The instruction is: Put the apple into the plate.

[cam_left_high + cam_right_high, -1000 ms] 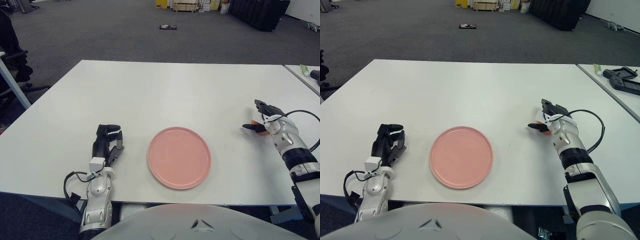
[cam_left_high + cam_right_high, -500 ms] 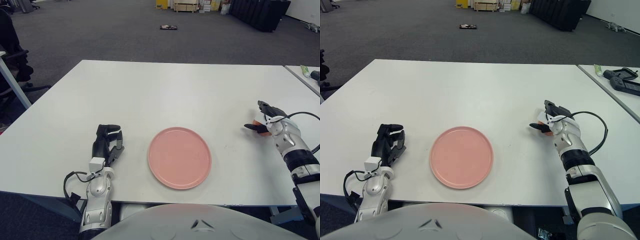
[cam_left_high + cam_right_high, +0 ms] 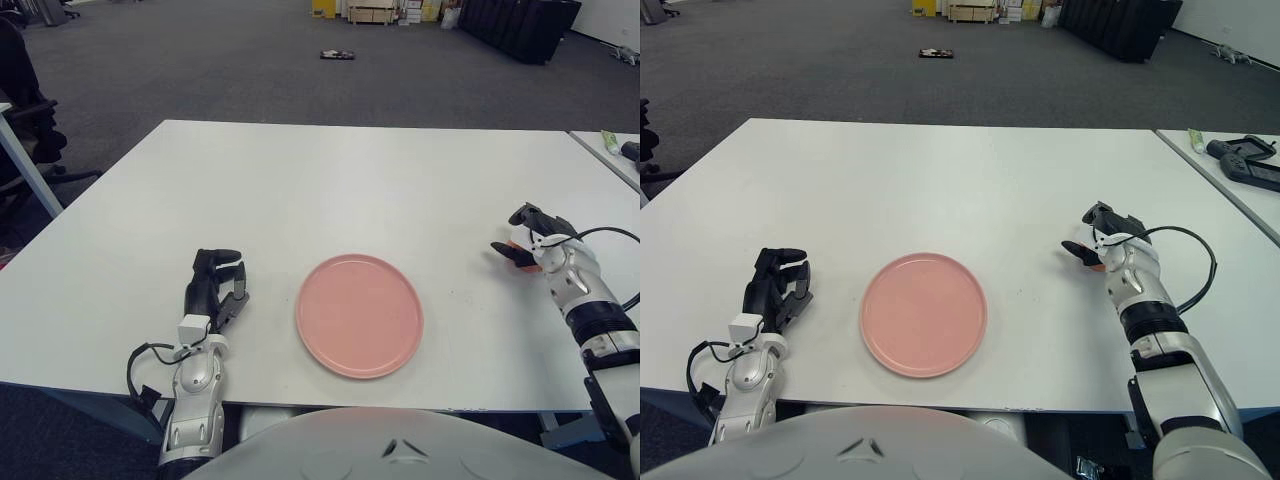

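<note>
A pink plate (image 3: 358, 315) lies on the white table (image 3: 330, 180), near its front edge. Far to the plate's right, my right hand (image 3: 524, 241) is down at the table top with its black fingers curled around the apple (image 3: 1095, 261). Only a small orange-red patch of the apple shows between the fingers; the rest is hidden. My left hand (image 3: 214, 284) shows to the left of the plate, fingers relaxed and holding nothing.
A second table at the far right carries a black controller (image 3: 1246, 161) and a green tube (image 3: 1196, 137). A black cable (image 3: 1202, 268) loops beside my right wrist. An office chair (image 3: 20, 110) stands off the table's left side.
My right hand has drifted slightly to the right with the apple still inside its fingers. The plate and my left hand have not moved.
</note>
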